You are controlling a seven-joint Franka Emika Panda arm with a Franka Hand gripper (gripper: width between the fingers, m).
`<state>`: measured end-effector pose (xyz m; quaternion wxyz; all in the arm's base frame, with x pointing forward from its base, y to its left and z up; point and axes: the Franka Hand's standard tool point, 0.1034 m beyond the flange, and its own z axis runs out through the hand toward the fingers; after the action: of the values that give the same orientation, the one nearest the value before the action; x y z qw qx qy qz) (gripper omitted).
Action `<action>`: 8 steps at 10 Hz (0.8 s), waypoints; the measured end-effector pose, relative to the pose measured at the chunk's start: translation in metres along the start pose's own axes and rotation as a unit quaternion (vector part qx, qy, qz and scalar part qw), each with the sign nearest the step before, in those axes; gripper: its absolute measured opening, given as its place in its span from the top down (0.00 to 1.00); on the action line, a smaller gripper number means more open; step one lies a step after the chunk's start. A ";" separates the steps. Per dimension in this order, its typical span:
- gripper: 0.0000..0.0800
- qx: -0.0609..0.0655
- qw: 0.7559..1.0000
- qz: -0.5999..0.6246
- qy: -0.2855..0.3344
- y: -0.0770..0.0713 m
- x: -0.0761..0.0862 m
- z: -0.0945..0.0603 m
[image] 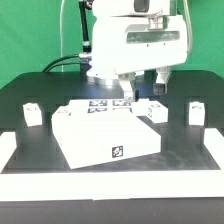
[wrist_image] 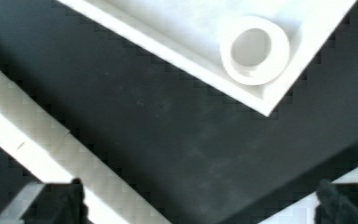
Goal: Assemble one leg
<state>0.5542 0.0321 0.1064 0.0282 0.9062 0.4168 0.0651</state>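
Claw (image: 143, 88) hangs wide open and empty, fingertips (wrist_image: 51, 203) well apart, above the black table (image: 30, 92) near a socketed corner (wrist_image: 252, 47) of the white panel (image: 105, 140); a leg (image: 155, 110) stands on the table just beside the panel, on the exterior view's right.

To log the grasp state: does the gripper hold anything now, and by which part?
Nothing is held; the gripper is open above the black table.

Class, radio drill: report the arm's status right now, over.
Empty jaws wide apart over the black table, near the panel's corner socket. Leg beside the panel loose, ungripped. Nothing blocking seen.
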 end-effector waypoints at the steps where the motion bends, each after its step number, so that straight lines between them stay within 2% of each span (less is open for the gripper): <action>1: 0.19 -0.002 1.000 0.000 0.003 0.000 0.001 0.000; 8: 0.19 -0.004 1.000 0.000 0.005 0.000 0.001 0.001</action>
<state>0.5554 0.0328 0.1057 0.0297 0.9059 0.4164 0.0715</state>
